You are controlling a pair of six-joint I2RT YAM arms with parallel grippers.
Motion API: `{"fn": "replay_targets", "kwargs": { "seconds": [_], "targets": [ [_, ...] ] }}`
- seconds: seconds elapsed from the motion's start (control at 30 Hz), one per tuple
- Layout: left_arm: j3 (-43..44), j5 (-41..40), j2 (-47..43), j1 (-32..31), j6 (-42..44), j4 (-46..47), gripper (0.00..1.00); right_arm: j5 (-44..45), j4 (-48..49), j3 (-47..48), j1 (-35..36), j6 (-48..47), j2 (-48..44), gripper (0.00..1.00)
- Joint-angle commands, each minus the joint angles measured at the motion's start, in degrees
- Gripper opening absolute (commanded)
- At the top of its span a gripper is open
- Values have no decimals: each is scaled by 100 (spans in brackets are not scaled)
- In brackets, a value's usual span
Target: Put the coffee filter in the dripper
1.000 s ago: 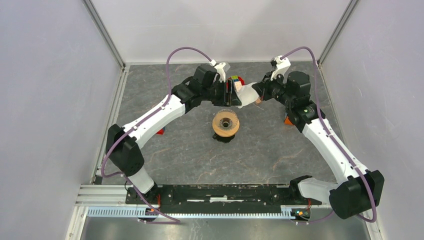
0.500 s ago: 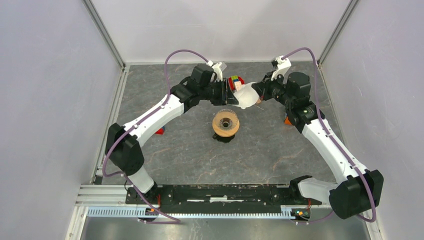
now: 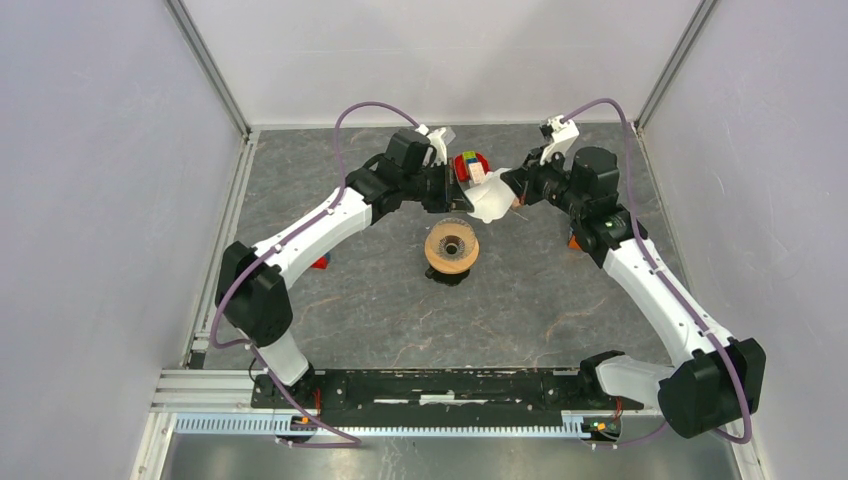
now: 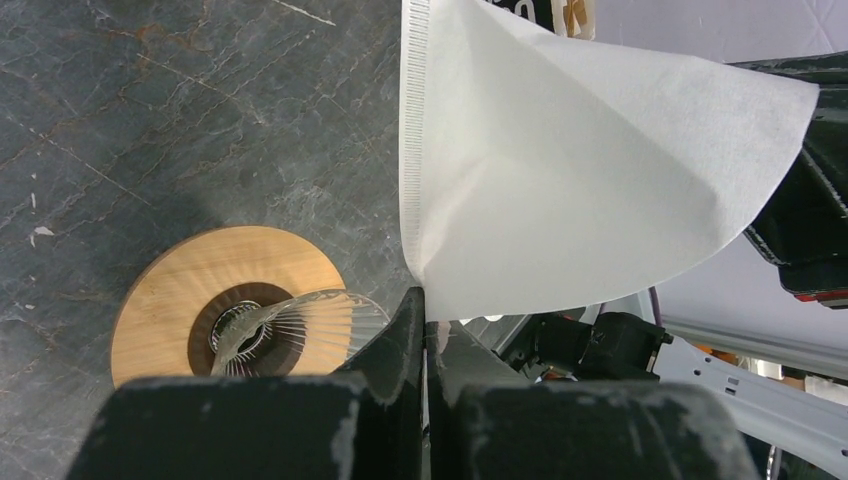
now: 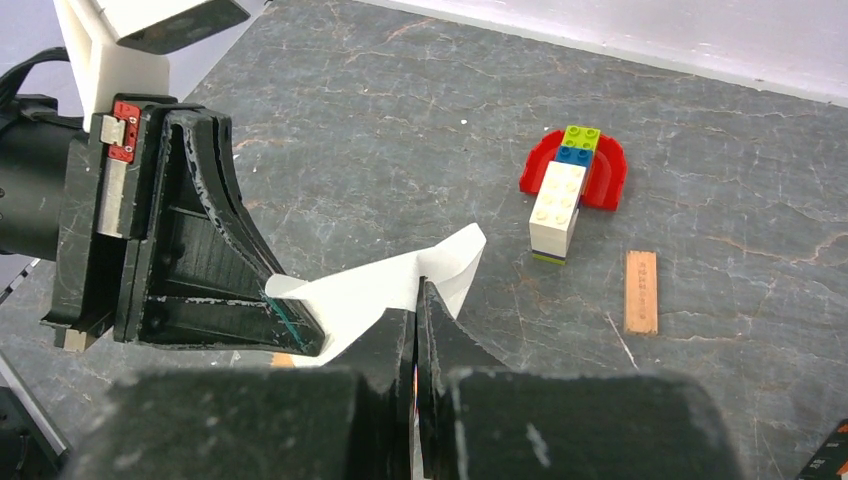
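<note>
Paper spans the gap between both pincers: the coffee filter (image 3: 490, 197) hangs in the air toward the far edge of the table, its long axis running left to right. The left gripper (image 4: 425, 310) is clenched on its pointed corner by the crimped seam, and the right gripper (image 5: 418, 300) is clenched on the opposite side. The dripper (image 3: 451, 249) stands upright at mid-table, below the filter and toward the near edge from it, its funnel empty; the left gripper looks the nearer.
</note>
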Motion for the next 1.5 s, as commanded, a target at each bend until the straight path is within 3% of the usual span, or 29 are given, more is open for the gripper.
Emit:
{"fn": "replay_targets", "kwargs": {
  "seconds": [0.0, 0.3, 0.43, 0.63, 0.97, 1.13, 1.47],
  "targets": [
    [271, -103, -53, 29, 235, 32, 2, -90, 276, -58, -26, -113, -82, 0],
    [423, -440, -205, 21, 662, -142, 3, -1, 269, -174, -25, -284, -98, 0],
    [339, -540, -294, 21, 683, -74, 29, 23, 258, -153, -27, -218, -98, 0],
    [326, -484, -254, 21, 660, -9, 47, -68, 281, -137, -33, 38, -47, 0],
    [156, -628, -198, 18, 563, 300, 55, -343, 448, -221, -175, 376, -63, 0],
    [-62, -579, -397, 21, 646, 570, 70, -137, 331, -209, -261, 511, -38, 0],
    [-375, -751, -665, -34, 898, 845, 75, -13, 336, -281, -328, 888, 15, 0]
  ]
}}
